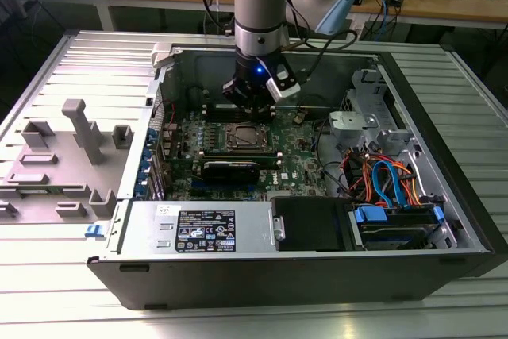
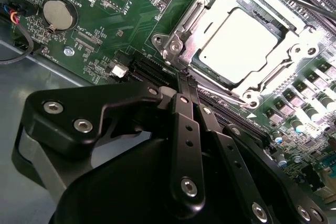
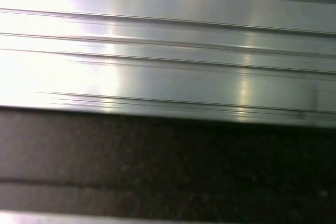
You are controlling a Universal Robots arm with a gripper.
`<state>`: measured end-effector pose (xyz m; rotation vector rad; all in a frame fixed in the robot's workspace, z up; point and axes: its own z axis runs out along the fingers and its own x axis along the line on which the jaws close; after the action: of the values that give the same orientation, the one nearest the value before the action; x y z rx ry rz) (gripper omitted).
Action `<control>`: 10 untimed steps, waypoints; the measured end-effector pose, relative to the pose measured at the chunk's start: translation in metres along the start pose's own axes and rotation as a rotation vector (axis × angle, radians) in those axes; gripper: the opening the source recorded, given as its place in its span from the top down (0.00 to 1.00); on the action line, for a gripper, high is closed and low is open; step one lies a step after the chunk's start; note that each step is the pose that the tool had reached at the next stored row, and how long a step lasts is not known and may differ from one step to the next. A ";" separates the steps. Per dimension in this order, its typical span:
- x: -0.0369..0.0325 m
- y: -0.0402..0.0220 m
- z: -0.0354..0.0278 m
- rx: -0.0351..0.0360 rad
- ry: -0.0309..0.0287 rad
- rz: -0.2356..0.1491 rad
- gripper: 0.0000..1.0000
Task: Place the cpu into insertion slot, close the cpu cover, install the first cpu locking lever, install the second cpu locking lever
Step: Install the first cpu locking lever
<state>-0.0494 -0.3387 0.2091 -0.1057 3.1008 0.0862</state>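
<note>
Silver-grey cpu [image 2: 239, 38] seated in the insertion slot [image 1: 246, 138], framed by the lowered cpu cover [image 2: 185, 27] in the second wrist view. Gripper [image 2: 184, 81] pressed together beside the cover's corner, contact unclear. Exterior view: arm [image 1: 262, 5] above the slot, chip indistinct. First wrist view: ribbed metal [image 3: 168, 51].

Even indoor light; strong metallic glare

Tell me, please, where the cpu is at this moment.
In the second wrist view the cpu lies on the green motherboard, framed by the silvery cpu cover, just beyond the gripper.
</note>
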 end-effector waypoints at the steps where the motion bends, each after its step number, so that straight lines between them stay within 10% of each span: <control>1: 0.0002 0.0000 0.0000 -0.0007 0.0000 0.000 0.89; 10: -0.0007 0.0005 0.0015 -0.0035 -0.0001 -0.003 0.89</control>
<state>-0.0487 -0.3381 0.2076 -0.1098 3.1004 0.0916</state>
